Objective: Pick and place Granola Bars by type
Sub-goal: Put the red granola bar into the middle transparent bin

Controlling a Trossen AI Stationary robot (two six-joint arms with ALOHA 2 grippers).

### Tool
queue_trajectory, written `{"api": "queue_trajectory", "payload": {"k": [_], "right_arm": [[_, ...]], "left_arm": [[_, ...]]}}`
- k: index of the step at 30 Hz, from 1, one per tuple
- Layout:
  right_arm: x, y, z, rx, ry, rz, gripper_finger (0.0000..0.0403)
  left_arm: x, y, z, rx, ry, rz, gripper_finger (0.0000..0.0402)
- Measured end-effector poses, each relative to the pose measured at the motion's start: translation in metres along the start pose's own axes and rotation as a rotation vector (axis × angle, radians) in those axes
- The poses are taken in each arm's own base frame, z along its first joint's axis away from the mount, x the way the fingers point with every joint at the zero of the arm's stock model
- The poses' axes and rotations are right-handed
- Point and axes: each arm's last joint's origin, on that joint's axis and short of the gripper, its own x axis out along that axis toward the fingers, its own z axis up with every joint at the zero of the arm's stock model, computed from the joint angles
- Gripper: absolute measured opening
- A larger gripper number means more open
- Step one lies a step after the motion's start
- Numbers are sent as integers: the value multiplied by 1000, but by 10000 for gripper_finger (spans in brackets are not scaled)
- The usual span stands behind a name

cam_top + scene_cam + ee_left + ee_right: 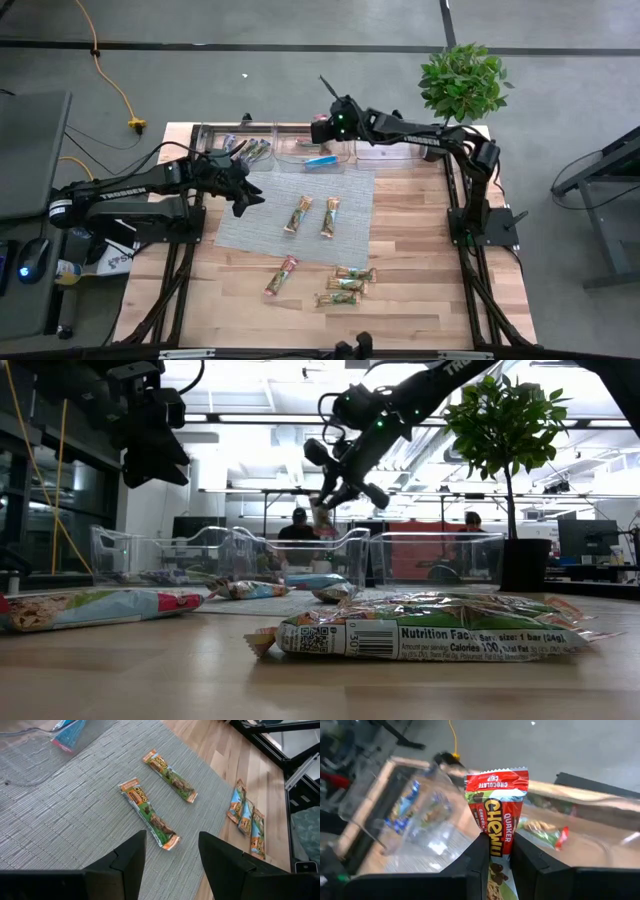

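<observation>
Right end effector (497,851) is raised above the clear bins (300,148) at the far edge of the worktop (420,250); its fingers are clamped on a red-topped Quaker Chewy chocolate chip bar (496,815), which stands upright between them; in the high view the right end effector (322,128) sits over the middle bin.

Left end effector (170,851) hovers over the near-left part of the grey woven mat (250,215), fingers part open and holding nothing; two green-and-orange Chewy bars (149,813) lie flat on the mat just ahead of it, side by side but not touching.

A bright blue bar (320,161) lies in the middle bin; wrapped bars (250,150) already rest in the left bin.

On bare wood nearer the front: one red-ended bar (281,276) alone; a cluster of three bars (348,284) close together to its right.

Potted plant (462,82) stands at the far-right corner; people (300,526) sit in the room behind.
</observation>
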Motion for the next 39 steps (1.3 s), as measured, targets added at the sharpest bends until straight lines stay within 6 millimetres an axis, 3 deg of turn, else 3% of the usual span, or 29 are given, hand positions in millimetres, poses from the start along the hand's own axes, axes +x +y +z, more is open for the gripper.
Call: {"api": "queue_trajectory", "payload": {"k": [6,16,24,29,35,39], "right_arm": [[0,-2,-3,-82,15,-39,59],[0,-1,-3,-105,36,-4,146],[-8,19,0,-179,26,213,172],[-50,41,12,-272,-106,269,163],[-127,58,21,-469,-142,394,146],[-174,58,15,-608,-109,396,113]], "left_arm": [[0,0,0,0,0,0,179],[0,0,0,0,0,0,179],[0,0,-1,25,14,-3,179],[0,2,-6,54,65,8,179],[0,2,-7,60,71,9,179],[0,1,-4,72,43,-3,179]]}}
